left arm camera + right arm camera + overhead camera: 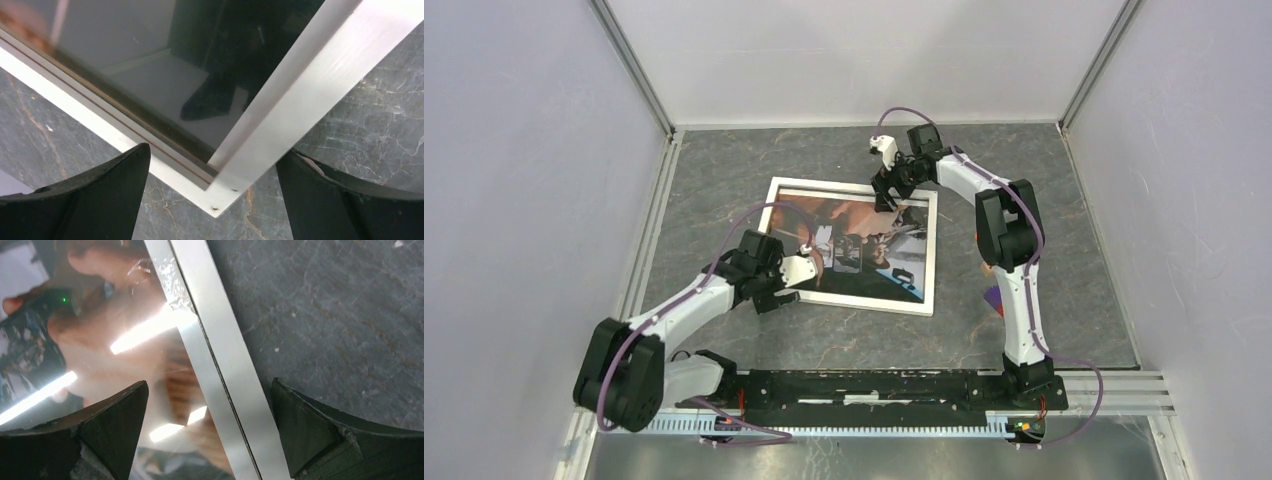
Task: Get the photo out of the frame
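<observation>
The frame (932, 262) lies flat and face up on the grey marble table, its white border around the photo (864, 240) of hands under glass. My left gripper (784, 285) hovers open over the frame's near left corner. In the left wrist view that corner (220, 192) sits between the two black fingers (100, 195), untouched. My right gripper (886, 197) is open over the frame's far edge. In the right wrist view its jaws straddle the white border (220, 355), with the glazed photo (100, 315) on the left. Nothing is held.
A small purple thing (992, 298) lies on the table right of the frame, partly behind the right arm. White walls with metal rails (656, 190) close off the table on three sides. The arms' base bar (874, 388) runs along the near edge.
</observation>
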### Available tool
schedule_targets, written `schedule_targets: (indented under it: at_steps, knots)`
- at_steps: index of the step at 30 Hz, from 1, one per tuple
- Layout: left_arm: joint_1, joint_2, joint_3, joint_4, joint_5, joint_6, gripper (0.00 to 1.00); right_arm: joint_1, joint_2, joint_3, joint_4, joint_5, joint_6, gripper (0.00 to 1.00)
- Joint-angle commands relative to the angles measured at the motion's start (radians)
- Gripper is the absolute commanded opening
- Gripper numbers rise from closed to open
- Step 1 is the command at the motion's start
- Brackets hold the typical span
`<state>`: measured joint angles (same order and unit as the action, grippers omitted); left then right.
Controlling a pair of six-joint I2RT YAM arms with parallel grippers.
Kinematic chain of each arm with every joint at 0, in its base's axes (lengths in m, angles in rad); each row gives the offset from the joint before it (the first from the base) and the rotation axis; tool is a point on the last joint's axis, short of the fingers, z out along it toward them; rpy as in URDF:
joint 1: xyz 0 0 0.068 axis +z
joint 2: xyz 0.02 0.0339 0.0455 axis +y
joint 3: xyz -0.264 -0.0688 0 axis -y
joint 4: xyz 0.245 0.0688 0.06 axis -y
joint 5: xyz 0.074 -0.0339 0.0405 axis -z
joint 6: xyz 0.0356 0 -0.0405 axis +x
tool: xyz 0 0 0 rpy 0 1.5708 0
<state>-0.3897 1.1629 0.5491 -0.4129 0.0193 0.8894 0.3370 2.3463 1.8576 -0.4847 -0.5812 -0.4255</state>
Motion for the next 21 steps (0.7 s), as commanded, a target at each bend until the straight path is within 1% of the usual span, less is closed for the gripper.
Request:
schedule_targets:
  at_steps: [1,8,11,13,14,16,18,21]
  knots:
    - [0.015,0.103,0.018,0.142,-0.109,0.026,1.00,-0.008,-0.086,-0.116,-0.080,-0.043,-0.056,0.97]
    - [0.117,0.302,0.151,0.226,-0.101,0.003,1.00,-0.012,-0.196,-0.329,-0.118,-0.068,-0.082,0.94]
    - [0.176,0.418,0.269,0.221,-0.107,-0.045,1.00,-0.013,-0.245,-0.444,-0.104,-0.124,-0.024,0.93]
    - [0.208,0.490,0.396,0.118,-0.105,-0.127,1.00,-0.013,-0.297,-0.535,-0.065,-0.169,0.028,0.94]
    - [0.227,0.504,0.470,0.048,-0.079,-0.168,1.00,-0.012,-0.333,-0.592,-0.025,-0.185,0.063,0.94]
    - [0.277,0.505,0.556,-0.074,0.035,-0.261,1.00,-0.012,-0.400,-0.679,0.062,-0.193,0.127,0.97]
    - [0.311,0.477,0.586,-0.145,0.104,-0.311,1.00,-0.013,-0.431,-0.698,0.099,-0.195,0.167,0.98]
    - [0.371,0.428,0.595,-0.210,0.165,-0.388,1.00,-0.016,-0.419,-0.639,0.067,-0.188,0.169,0.98]
